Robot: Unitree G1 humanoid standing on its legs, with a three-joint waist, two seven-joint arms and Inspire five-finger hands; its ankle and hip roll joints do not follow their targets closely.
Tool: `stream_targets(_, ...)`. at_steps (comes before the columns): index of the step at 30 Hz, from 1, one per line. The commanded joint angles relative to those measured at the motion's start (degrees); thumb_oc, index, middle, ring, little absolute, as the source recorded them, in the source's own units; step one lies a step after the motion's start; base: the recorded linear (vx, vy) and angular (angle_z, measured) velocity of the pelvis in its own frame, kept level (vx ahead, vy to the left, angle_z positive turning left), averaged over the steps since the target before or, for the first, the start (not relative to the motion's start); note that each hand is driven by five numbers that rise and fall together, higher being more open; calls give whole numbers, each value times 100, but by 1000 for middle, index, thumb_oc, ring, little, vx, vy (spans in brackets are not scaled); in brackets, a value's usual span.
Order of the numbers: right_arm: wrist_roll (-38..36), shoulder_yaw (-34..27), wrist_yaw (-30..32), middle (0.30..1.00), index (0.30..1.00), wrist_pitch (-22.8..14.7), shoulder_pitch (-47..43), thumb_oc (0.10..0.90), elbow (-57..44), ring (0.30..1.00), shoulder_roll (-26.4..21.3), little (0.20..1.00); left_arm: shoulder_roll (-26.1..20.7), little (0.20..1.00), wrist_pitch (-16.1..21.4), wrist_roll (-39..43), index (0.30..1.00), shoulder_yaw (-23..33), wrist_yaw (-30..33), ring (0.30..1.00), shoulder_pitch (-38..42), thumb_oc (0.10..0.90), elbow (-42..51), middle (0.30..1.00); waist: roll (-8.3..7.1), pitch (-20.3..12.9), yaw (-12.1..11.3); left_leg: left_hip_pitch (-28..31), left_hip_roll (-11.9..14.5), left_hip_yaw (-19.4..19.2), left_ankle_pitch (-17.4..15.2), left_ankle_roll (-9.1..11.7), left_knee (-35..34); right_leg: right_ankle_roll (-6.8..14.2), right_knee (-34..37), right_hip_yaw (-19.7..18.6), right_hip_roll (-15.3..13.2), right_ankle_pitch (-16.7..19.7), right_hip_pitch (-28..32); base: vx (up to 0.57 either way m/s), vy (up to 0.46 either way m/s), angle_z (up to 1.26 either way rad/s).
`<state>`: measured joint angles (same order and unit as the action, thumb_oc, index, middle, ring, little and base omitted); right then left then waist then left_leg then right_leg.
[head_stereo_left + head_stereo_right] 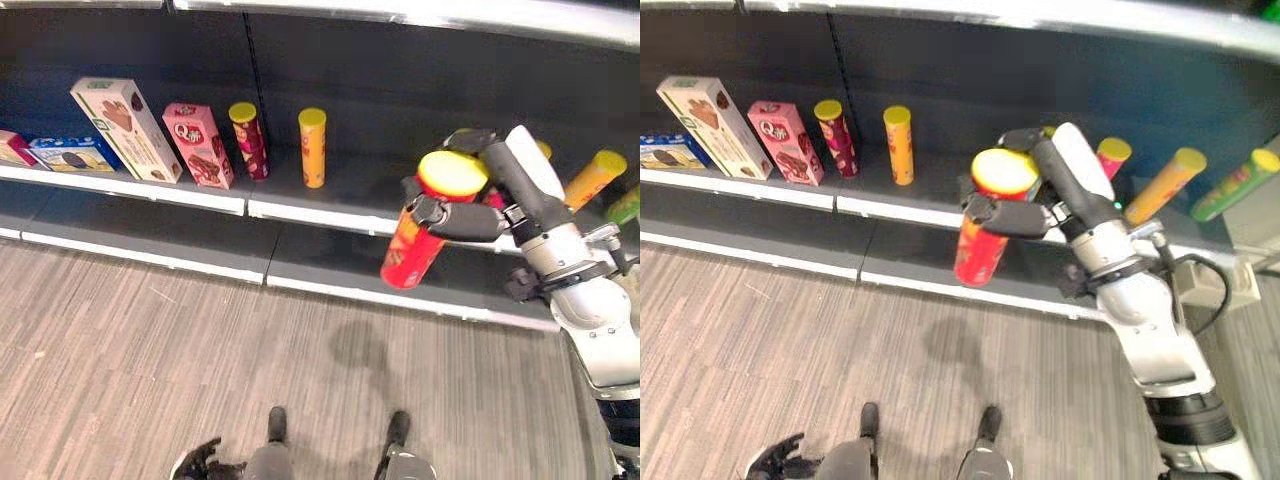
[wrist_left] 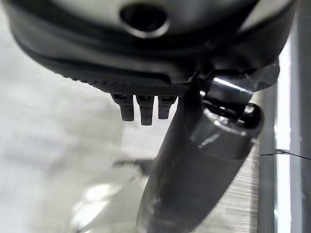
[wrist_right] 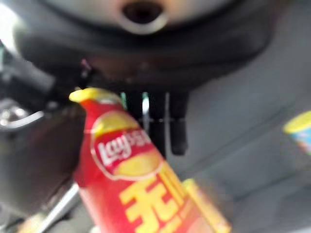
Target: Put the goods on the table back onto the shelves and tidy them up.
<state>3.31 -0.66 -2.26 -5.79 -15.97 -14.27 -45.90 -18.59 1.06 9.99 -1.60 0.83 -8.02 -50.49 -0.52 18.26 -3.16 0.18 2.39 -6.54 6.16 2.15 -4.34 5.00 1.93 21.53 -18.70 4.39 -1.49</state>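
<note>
Red chip can [image 1: 420, 230] tilted in right hand [image 1: 470, 215], fingers curled round it, before the shelf [image 1: 330, 215].

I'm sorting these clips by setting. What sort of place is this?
Likely a shop aisle or a mock-up of one: a long dark shelf holds snack boxes and crisp tubes in a row, and the right hand holds a red crisp can.

A silver-grey arm [image 1: 1145, 320] with black joint collars is seen, ending in a dark, white-backed right hand [image 1: 1040, 205].
</note>
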Motion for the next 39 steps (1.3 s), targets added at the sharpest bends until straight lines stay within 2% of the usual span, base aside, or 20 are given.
stream_targets(1,69,-64,453,300,300,-396,-620,400,-416,300,-148,300,-272,900,285,-93,900,63,154,900,46,800,128,900,87,-583,-42,157,51,122,-594,185,-7,657,-577,139,67,-109,297,33,162,-7)
stream_targets(3,68,26,473,300,300,-389,-699,400,-355,300,-73,300,-327,900,254,-38,900,121,186,900,43,800,125,900,105,-513,-52,210,126,26,-580,106,-17,570,-1139,77,219,-258,60,-12,98,-30)
stream_targets(5,67,75,477,300,300,-391,-744,400,-325,300,-54,300,-341,900,251,-34,900,137,198,900,31,800,153,900,103,-479,-82,229,152,-51,-583,93,-27,537,-1356,108,307,-338,-48,-24,31,-47)
stream_targets(6,63,149,484,300,300,-414,-843,400,-278,300,-55,300,-323,900,252,14,900,178,203,900,28,800,172,900,46,-437,-113,252,145,-129,-599,109,-39,465,-1215,157,547,-425,-180,19,-101,-41)
stream_targets(7,-58,80,500,300,300,-418,-743,400,-207,300,-54,300,-293,900,235,28,900,153,179,900,6,800,234,900,-78,-453,-122,226,138,-90,-603,144,72,296,-655,-166,908,-561,93,36,-170,-41)
stream_targets(8,-97,112,530,300,300,-412,-803,400,-151,300,-26,300,-246,900,235,72,900,165,194,900,-37,800,251,900,-133,-512,-209,202,165,-122,-581,161,66,321,-440,-22,887,-500,184,87,-212,-22)
stream_targets(12,-286,90,608,300,300,-388,-814,400,-51,300,-96,300,-121,900,191,186,900,98,153,900,-109,800,377,900,-245,-587,-227,212,334,-65,-548,265,123,234,31,-1,1160,-466,453,69,-202,-14)
stream_targets(14,-451,79,610,300,300,-429,-851,400,-11,300,-141,300,-113,900,168,241,900,78,140,900,-89,800,413,900,-331,-490,-235,63,480,101,-713,328,678,130,28,-63,1301,-569,550,58,-220,5)
stream_targets(15,-451,79,610,300,300,-429,-851,400,-11,300,-141,300,-114,900,168,241,900,78,140,900,-88,800,413,900,-332,-497,-229,51,479,106,-713,327,684,131,28,-58,1299,-568,543,6,-193,11)
stream_targets(16,-586,-31,654,300,300,-476,-810,400,-3,300,-162,300,-140,900,162,262,900,27,130,900,-19,800,436,900,-353,-350,-213,-178,568,204,-763,399,1172,38,-14,-25,1360,-655,590,-7,-169,10)
stream_targets(17,-612,-79,691,300,300,-496,-794,400,-1,300,-199,300,-145,900,161,278,900,-15,131,900,17,800,461,900,-366,-280,-204,-367,585,239,-769,443,1461,-2,-20,23,1375,-709,625,-8,-169,22)
stream_targets(19,-612,-80,690,300,300,-496,-793,400,-1,300,-199,300,-144,900,162,278,900,-15,131,900,18,800,461,900,-362,-288,-191,-393,588,255,-781,443,1487,-3,-21,36,1379,-710,618,29,-58,38)
stream_targets(20,-628,-66,716,300,300,-473,-832,400,32,300,-186,300,-99,900,167,383,900,-96,155,900,49,800,536,900,-338,-161,-318,-694,417,684,-809,452,1764,-43,59,-23,1427,-773,772,129,-53,16)
stream_targets(23,-593,-93,749,300,300,-470,-862,400,36,300,-312,300,-50,900,155,365,900,-154,163,900,19,800,504,900,-265,-247,-313,-980,333,833,-355,428,863,57,191,-59,1479,-784,803,190,47,13)
stream_targets(25,-506,-102,798,300,300,-456,-828,400,71,300,-345,300,-36,900,141,276,900,-233,130,900,-7,800,439,900,-225,-327,-377,-1255,220,706,-22,492,227,111,266,-108,1494,-858,894,270,116,13)
stream_targets(26,-412,-80,839,300,300,-462,-828,400,73,300,-305,300,-39,900,149,231,900,-267,139,900,-40,800,438,900,-214,-341,-457,-1336,136,773,85,517,148,148,289,-175,1497,-894,983,370,177,-6)
stream_targets(27,-301,-2,804,300,300,-464,-871,400,35,300,-244,300,-33,900,147,235,900,-223,145,900,-99,800,398,900,-166,-442,-501,-1118,134,779,184,467,85,174,250,-310,1514,-972,1065,272,135,-41)
stream_targets(33,-140,182,748,300,300,-455,-951,400,-69,300,9,300,-122,900,196,113,900,-193,189,900,-78,800,318,900,-256,-548,-528,-795,-87,668,-40,172,91,346,-152,-624,1138,-1064,1020,255,192,-72)
stream_targets(35,-27,361,705,300,300,-408,-1084,400,-69,300,113,300,-230,900,218,129,900,-199,238,900,-2,800,453,900,-280,-541,-489,-651,-153,507,-140,10,-7,472,-521,-751,958,-965,764,173,231,-28)
stream_targets(39,47,450,677,300,300,-382,-1139,400,-69,300,167,300,-309,900,226,159,900,-202,291,900,74,800,564,900,-284,-524,-435,-507,-244,442,-282,-163,-28,564,-1020,-809,793,-866,543,127,179,-26)
